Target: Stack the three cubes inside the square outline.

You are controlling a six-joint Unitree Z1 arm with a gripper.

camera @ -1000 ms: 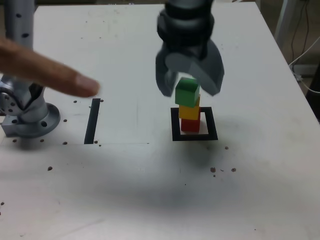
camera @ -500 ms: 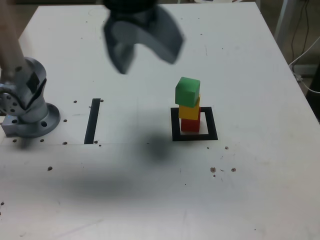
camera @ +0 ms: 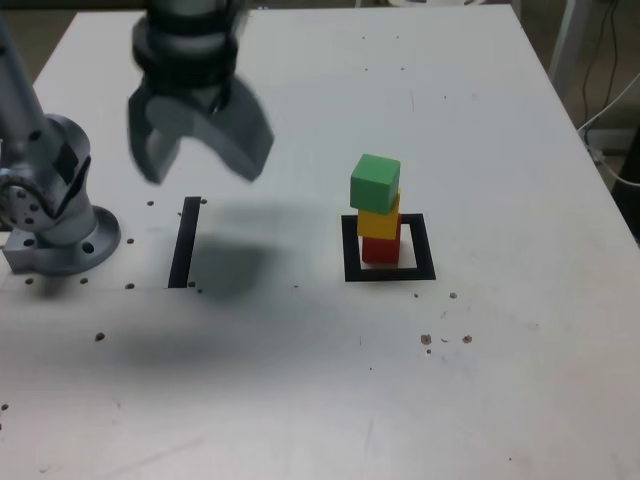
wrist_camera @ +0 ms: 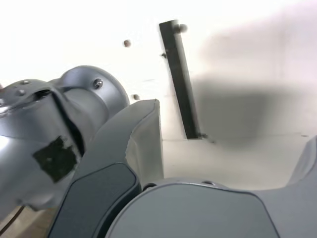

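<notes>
Where the exterior view is read as a clock face, the grey arm base [camera: 65,240] sits at nine o'clock on the white table [camera: 500,350]. The straight black strip [camera: 184,243] also lies towards nine, nearer the middle. Between ten and eleven hangs the blurred gripper [camera: 202,178], fingers released and spread apart, well away from the stack. Towards two o'clock the green cube [camera: 375,184] tops the yellow cube [camera: 379,219], which rests on the red cube [camera: 381,250], inside the square outline [camera: 424,248] at three. White cable [camera: 598,155] hangs beyond the table, between two and three.
</notes>
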